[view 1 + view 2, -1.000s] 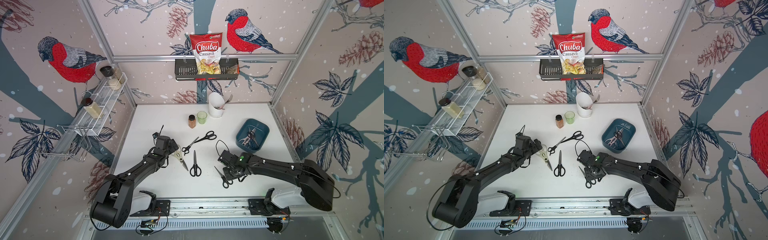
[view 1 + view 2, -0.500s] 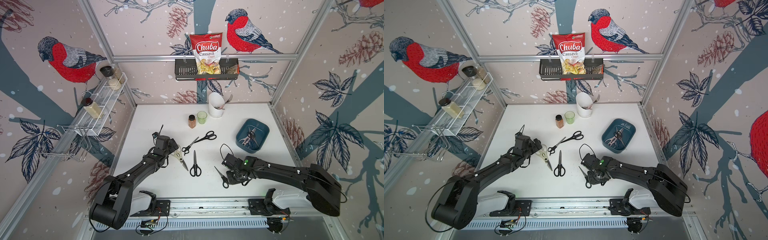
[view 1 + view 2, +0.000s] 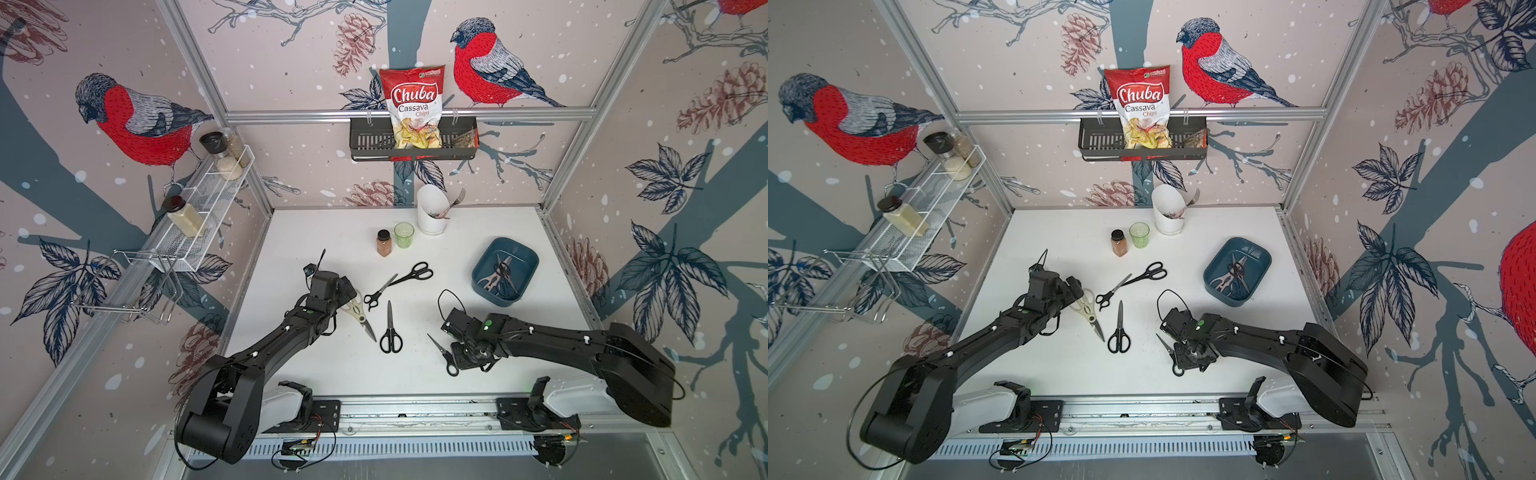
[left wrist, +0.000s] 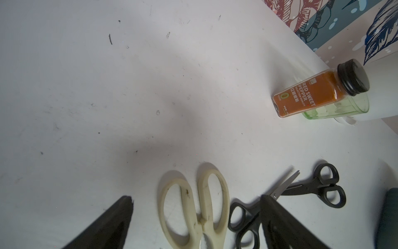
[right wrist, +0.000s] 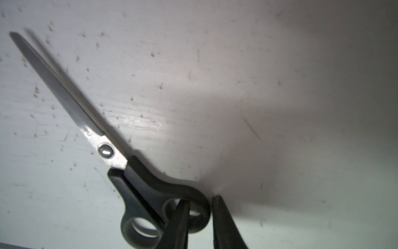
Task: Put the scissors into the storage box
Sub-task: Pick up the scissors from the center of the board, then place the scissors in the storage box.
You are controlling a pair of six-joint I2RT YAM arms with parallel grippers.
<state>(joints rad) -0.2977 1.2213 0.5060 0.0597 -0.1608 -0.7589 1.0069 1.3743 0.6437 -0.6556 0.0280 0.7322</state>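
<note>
Five pairs of scissors lie loose on the white tabletop (image 3: 332,232) in both top views. There is one cream kitchen shears (image 3: 358,312). Two pairs have their blades crossing, the small black pair (image 3: 376,293) and the wide-handled black pair (image 3: 413,272). One long black pair (image 3: 390,332) lies straight, and one front black pair (image 3: 446,359) sits at the right arm's tip. More scissors sit tangled in the teal storage box (image 3: 524,254), right of centre towards the back; their number I cannot make out. One red bag (image 3: 413,104) in the black wall basket (image 3: 368,143) reads "Chuba Cassava Chips". One spice jar (image 3: 383,243), one green glass (image 3: 404,235) and one white holder (image 3: 432,212) with one fork (image 3: 457,197) stand at the back.

Over to the left wrist: the jar's label reads "RED SWEET PEPPER, SELECTION QUALITY". The left fingers (image 4: 112,224) stand wide apart, with the cream handles between them.

On the right wrist, one black pair lies flat on the tabletop, its blade stamp too blurred to read. The right fingers (image 5: 226,224) are narrow, one tip inside a handle ring and one just outside. Whether they pinch it I cannot tell.
</note>
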